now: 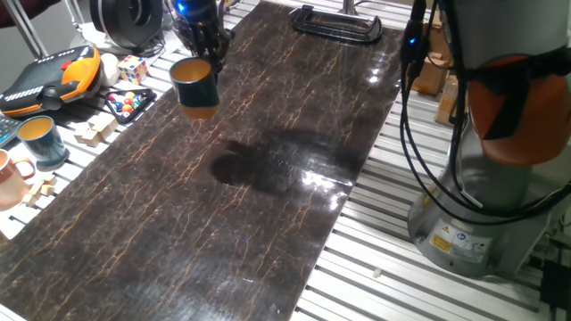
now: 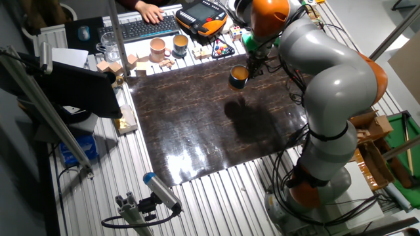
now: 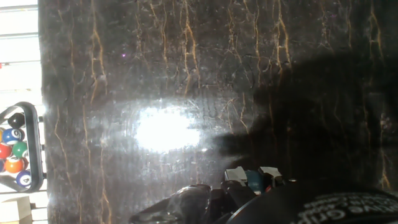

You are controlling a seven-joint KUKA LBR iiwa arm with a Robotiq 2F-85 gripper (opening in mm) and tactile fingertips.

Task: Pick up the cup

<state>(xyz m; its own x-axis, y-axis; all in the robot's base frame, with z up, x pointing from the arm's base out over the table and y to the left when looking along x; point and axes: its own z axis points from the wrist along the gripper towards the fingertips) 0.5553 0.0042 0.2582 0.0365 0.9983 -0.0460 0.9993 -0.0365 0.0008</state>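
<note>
The cup (image 1: 194, 86), dark teal-blue with an orange base band and a yellow-tan inside, hangs above the far left part of the dark marbled board (image 1: 223, 223). My gripper (image 1: 205, 55) is shut on its handle from above. The cup's shadow falls on the board well to its right. In the other fixed view the cup (image 2: 238, 77) hangs under the gripper (image 2: 251, 65) near the board's far edge. The hand view looks down on the board (image 3: 186, 74); dark gripper parts fill its lower edge and the cup cannot be made out there.
Left of the board stand a lighter teal mug (image 1: 40, 141), a pinkish mug (image 1: 9, 178), wooden blocks (image 1: 94, 132), a tray of pool balls (image 1: 129, 102), a Rubik's cube (image 1: 134, 69) and an orange pendant (image 1: 49, 76). A black clamp (image 1: 337, 22) lies at the far end. The robot base (image 1: 482, 205) stands on the right.
</note>
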